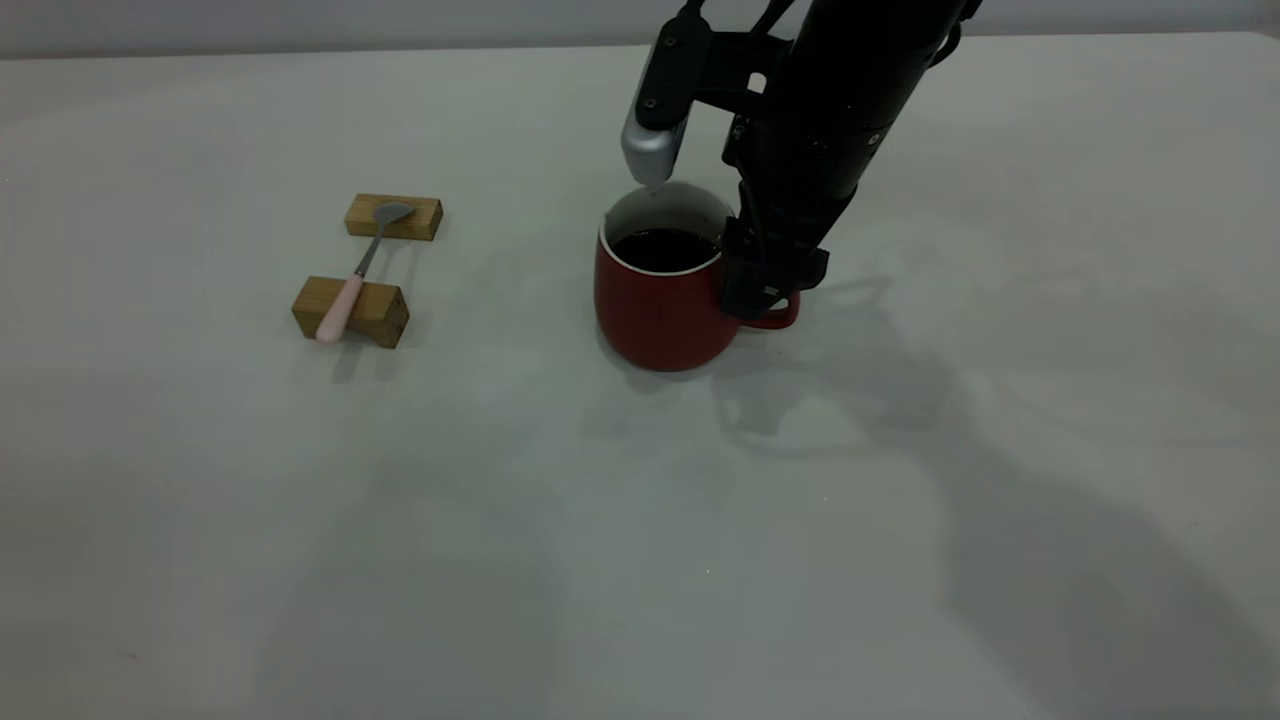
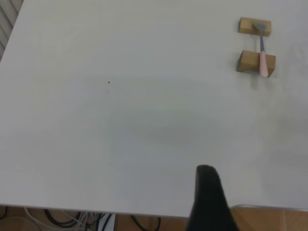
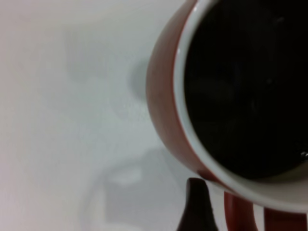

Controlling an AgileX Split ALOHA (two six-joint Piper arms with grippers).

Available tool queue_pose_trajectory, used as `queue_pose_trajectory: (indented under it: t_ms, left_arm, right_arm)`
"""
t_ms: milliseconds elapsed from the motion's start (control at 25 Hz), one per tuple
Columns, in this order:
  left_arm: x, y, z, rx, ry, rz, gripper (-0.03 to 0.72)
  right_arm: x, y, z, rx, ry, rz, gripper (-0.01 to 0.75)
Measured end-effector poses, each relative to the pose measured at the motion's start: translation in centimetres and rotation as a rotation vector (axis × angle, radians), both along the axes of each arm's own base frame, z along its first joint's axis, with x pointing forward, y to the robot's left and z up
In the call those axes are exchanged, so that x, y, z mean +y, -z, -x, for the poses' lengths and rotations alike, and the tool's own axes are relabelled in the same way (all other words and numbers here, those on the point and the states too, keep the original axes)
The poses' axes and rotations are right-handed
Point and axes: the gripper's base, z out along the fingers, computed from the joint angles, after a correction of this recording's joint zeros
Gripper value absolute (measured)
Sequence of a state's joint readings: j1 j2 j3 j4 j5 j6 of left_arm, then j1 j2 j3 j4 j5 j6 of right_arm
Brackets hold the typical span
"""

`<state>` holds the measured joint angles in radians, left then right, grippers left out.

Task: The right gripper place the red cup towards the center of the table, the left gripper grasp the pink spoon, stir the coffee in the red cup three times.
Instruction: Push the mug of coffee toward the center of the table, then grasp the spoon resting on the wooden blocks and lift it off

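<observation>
Right gripper point(image 1: 762, 300), at centre frame, is open at the handle of the red cup point(image 1: 655, 310), which stands on the table point(image 1: 640, 560) holding coffee point(image 1: 664, 250). Pink spoon point(image 1: 356, 274) bridges two wooden blocks point(image 1: 350, 311) at left.

Exterior overhead; left wrist far, right close.

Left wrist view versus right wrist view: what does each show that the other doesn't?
The left wrist view shows the pink spoon lying across two wooden blocks, far from the left gripper, plus cables below the table edge. The right wrist view shows the red cup with dark coffee, close to the right gripper. Both share the table.
</observation>
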<state>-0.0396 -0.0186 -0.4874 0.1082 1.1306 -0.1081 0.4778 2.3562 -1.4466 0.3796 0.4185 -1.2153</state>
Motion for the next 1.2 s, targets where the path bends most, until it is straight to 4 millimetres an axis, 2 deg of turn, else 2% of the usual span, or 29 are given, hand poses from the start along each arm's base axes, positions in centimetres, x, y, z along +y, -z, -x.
queue_pose_trajectory:
  t_ms: [120,240,320,520,720,840,920,1040,1120,1200]
  left_arm:
    - [0.0,0.0,0.0,0.0,0.0,0.0,0.583]
    - [0.0,0.0,0.0,0.0,0.0,0.0,0.583]
    - [0.0,0.0,0.0,0.0,0.0,0.0,0.583]
    - [0.0,0.0,0.0,0.0,-0.001,0.001,0.583]
    - [0.0,0.0,0.0,0.0,-0.001,0.001,0.583]
    - [0.0,0.0,0.0,0.0,-0.001,0.001,0.583]
    - [0.0,0.0,0.0,0.0,-0.001,0.001,0.583]
    - [0.0,0.0,0.0,0.0,-0.001,0.001,0.583]
    - [0.0,0.0,0.0,0.0,-0.001,0.001,0.583]
    - [0.0,0.0,0.0,0.0,-0.001,0.001,0.583]
  right_arm:
    - [-0.1,-0.4,0.1,0.019,0.006,-0.002,0.613]
    - [-0.4,-2.6,0.1,0.041,0.037,-0.017,0.609]
    - [-0.8,-5.0,0.2,0.057,0.073,-0.03,0.608]
    - [-2.6,-13.6,1.8,0.133,0.31,-0.062,0.595]
    - [-5.1,-22.1,6.1,0.235,0.567,-0.042,0.584]
    - [-6.4,-25.9,8.7,0.261,0.699,-0.063,0.583]
    - [-7.2,-27.9,10.1,0.236,0.748,-0.108,0.583]
    - [-8.7,-30.4,13.3,0.192,0.762,-0.167,0.583]
    - [-10.1,-31.9,16.4,0.158,0.774,-0.212,0.583]
    - [-11.7,-32.0,19.7,0.147,0.796,-0.235,0.583]
